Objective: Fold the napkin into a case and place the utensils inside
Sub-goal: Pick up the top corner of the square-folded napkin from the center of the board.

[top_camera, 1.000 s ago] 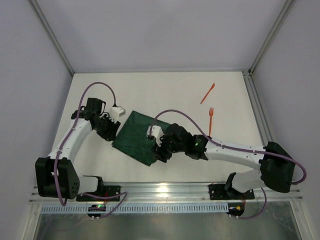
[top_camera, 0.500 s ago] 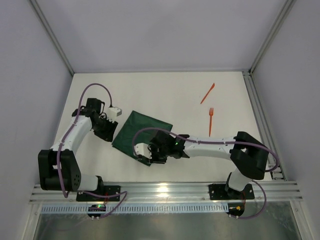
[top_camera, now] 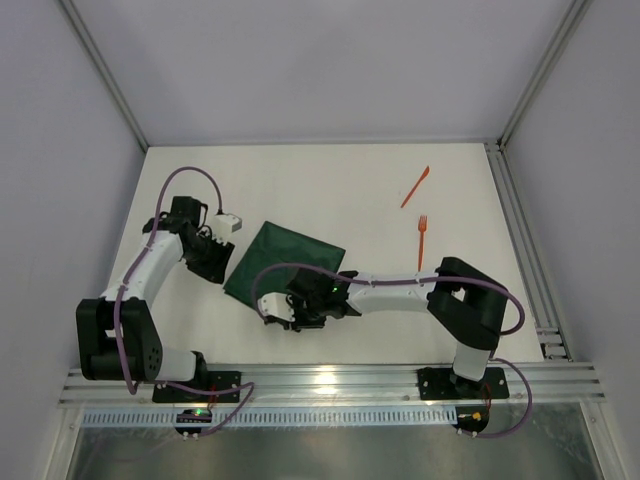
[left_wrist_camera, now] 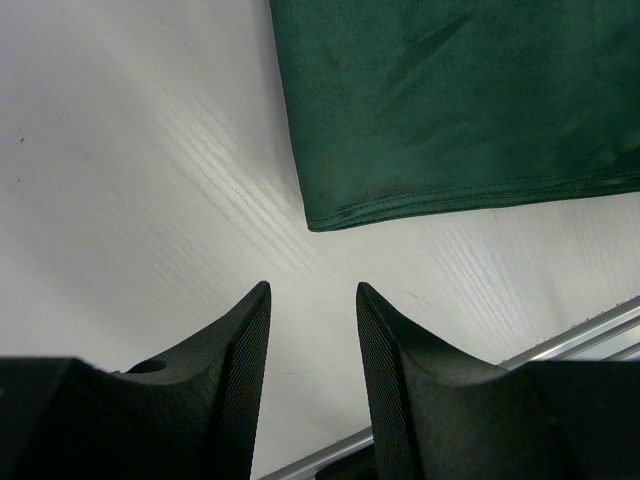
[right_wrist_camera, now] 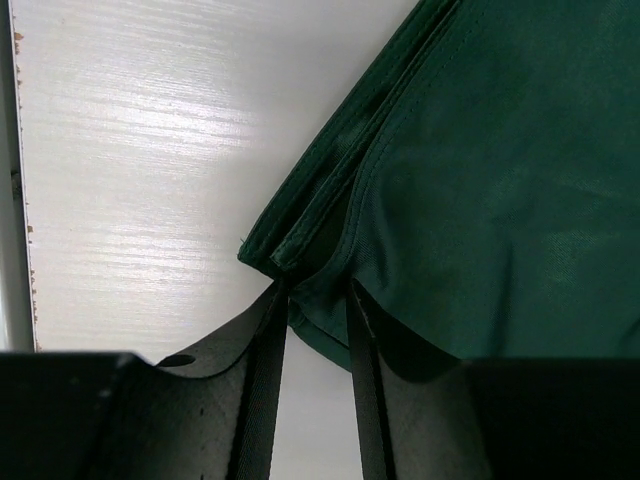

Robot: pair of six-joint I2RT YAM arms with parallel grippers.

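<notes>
Right pincer [right_wrist_camera: 315, 300] is down at the near corner of the dark green folded cloth napkin [top_camera: 285, 268], its two black fingers narrowly parted with a fold of the cloth's edge running in between them; whether they are actually pinching it, I cannot tell. Left pincer [left_wrist_camera: 313, 300] sits low over the white counter [top_camera: 330, 190], fingers a little apart and holding nothing, with a hemmed corner of the napkin just ahead of its tips and not touching. From above, the napkin lies as a slanted quadrilateral between the two arms, its long axis running from the far right corner down towards the near edge of the counter, layered edges showing at the near corner in the right wrist view. Two utensils, count them: one bright orange plastic pointed knife [top_camera: 415, 187] far right, slanting with its tip up and to the right, and one bright orange plastic fork [top_camera: 421, 243] nearer, lying almost straight with tines pointing away from the arms. Both lie well apart from the napkin, off to its right.
</notes>
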